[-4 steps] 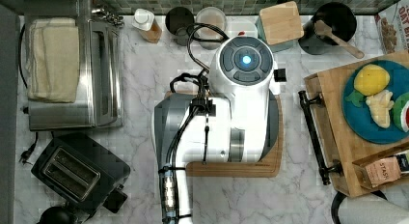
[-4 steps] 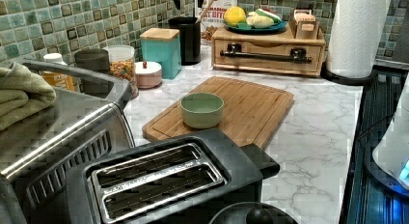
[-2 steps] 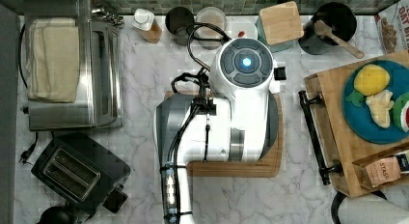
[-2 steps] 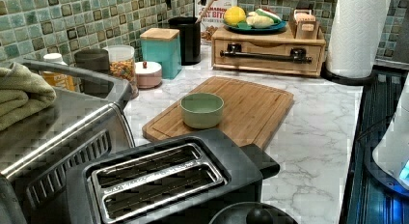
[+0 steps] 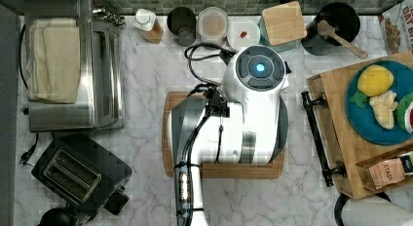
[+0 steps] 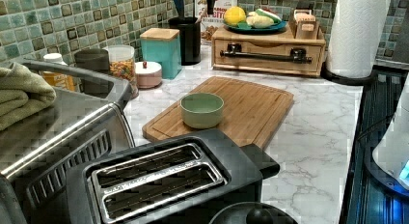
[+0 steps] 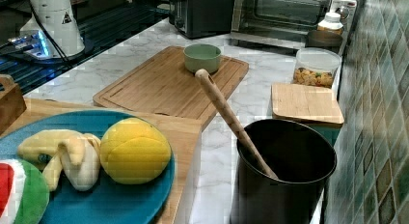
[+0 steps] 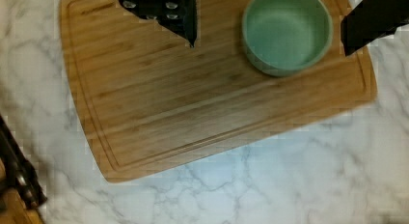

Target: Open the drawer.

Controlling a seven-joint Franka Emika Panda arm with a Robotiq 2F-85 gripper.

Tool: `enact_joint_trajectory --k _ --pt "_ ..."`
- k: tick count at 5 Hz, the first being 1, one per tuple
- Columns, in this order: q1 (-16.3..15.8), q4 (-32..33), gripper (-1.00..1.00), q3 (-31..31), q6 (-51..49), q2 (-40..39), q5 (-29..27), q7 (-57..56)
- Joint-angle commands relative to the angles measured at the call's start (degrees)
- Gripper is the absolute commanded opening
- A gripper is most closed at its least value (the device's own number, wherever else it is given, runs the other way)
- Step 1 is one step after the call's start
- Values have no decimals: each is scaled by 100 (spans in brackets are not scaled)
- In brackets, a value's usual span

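Drawer (image 6: pixel 268 56) sits shut in its wooden box at the marble counter's (image 6: pixel 313 137) far end in the left view, black handle (image 6: pixel 264 54) facing the cutting board (image 6: pixel 241 105). Gripper (image 8: pixel 270 28) hangs above that board, fingers (image 8: pixel 176 14) spread wide around a green bowl (image 8: pixel 287 31).

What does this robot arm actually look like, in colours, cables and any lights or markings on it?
The arm has a glossy white shell with grey and black sections. A round dark cap on top carries a glowing blue light. Thin black cables loop off it. Its white base bears a triangular warning sticker. The gripper has black fingers.
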State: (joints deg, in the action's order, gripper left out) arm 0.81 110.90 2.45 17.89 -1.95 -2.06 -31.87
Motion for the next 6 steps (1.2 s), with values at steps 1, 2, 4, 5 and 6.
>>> enact_joint_trajectory --k 1,2,4,5,6 --pt "463 1112 100 385 851 683 624 -2637" --pt "577 1329 100 595 1194 712 731 -3453" --pt "806 1767 100 980 2094 706 946 -4554" --pt "981 1831 100 989 2286 600 1091 -4787" --pt "1026 2149 100 1018 2841 602 1277 -4712"
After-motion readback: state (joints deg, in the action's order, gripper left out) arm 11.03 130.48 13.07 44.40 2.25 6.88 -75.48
